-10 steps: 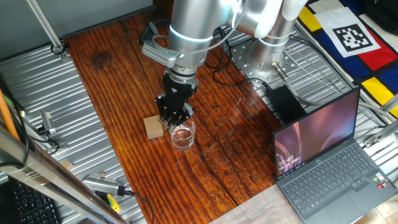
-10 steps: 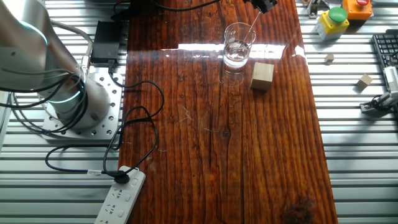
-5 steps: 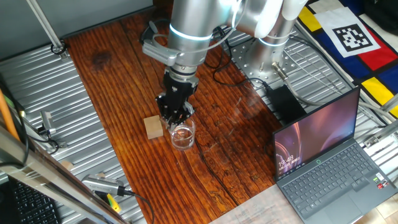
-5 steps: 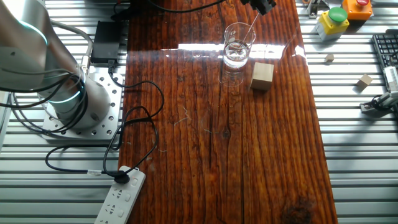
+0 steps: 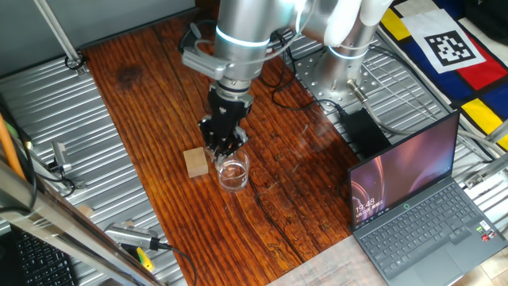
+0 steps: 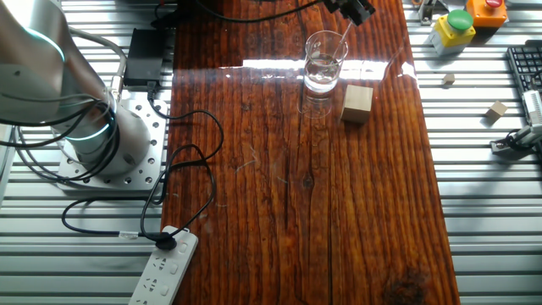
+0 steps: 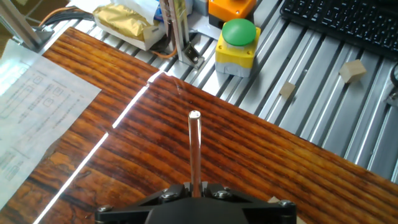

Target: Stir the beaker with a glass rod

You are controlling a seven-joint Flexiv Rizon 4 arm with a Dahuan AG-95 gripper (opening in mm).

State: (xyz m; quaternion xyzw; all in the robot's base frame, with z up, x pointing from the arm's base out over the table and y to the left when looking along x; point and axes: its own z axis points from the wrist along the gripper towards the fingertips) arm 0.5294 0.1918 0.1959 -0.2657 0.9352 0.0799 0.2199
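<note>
The beaker (image 5: 233,172) is a small clear glass cylinder that stands upright on the wooden table, next to the tan wooden block (image 5: 195,162). It also shows in the other fixed view (image 6: 323,72), left of the block (image 6: 356,104). My gripper (image 5: 223,143) hangs just above the beaker's rim and is shut on the glass rod (image 6: 345,36), which slants down into the beaker. In the hand view the rod (image 7: 195,146) sticks straight out from between my gripper's (image 7: 196,186) fingers. The beaker is out of the hand view.
An open laptop (image 5: 421,210) sits at the table's right. A power strip (image 6: 165,267) and cables lie by the robot base (image 6: 93,127). A green button box (image 7: 236,40), small wood blocks and a paper sheet (image 7: 37,106) lie around the table's edges.
My gripper with the rod has barely moved over the beaker. The beaker and the block have not moved.
</note>
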